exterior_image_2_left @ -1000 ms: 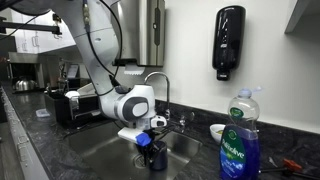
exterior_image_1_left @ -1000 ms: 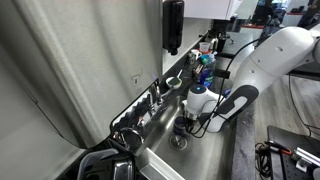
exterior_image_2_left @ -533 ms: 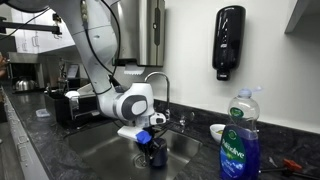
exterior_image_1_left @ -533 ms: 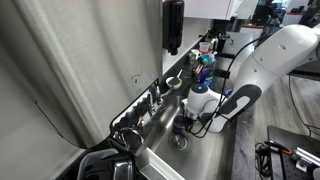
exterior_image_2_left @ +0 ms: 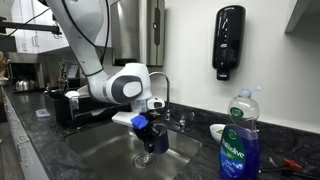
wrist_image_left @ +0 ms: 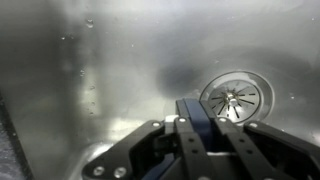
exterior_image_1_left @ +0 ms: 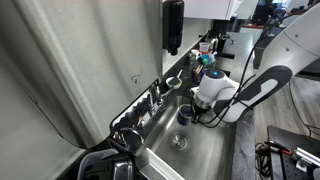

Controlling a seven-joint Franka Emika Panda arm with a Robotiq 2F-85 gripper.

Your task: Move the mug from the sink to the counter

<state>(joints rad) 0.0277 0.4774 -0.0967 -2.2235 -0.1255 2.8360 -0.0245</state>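
Note:
My gripper (exterior_image_1_left: 187, 113) is shut on the dark blue-purple mug (exterior_image_1_left: 184, 117) and holds it in the air above the stainless-steel sink (exterior_image_1_left: 160, 158). In an exterior view the gripper (exterior_image_2_left: 149, 130) carries the mug (exterior_image_2_left: 158, 144) above the basin (exterior_image_2_left: 100, 150), below the chrome faucet (exterior_image_2_left: 160, 84). In the wrist view the jaws (wrist_image_left: 198, 135) clamp the mug's blue wall (wrist_image_left: 194, 118), with the round drain (wrist_image_left: 236, 98) far below. The dark grey counter (exterior_image_1_left: 240, 150) borders the basin and shows in both exterior views (exterior_image_2_left: 55, 150).
A blue dish soap bottle (exterior_image_2_left: 238, 140) stands on the counter near the camera. A small bowl (exterior_image_2_left: 217, 131) sits by the wall. A black soap dispenser (exterior_image_2_left: 228, 40) hangs above it. The faucet (exterior_image_1_left: 150, 100) runs along the sink's wall side.
The gripper has risen from low in the basin with the mug in its jaws. The mug now hangs well above the drain, and the arm has moved mostly straight up over the sink.

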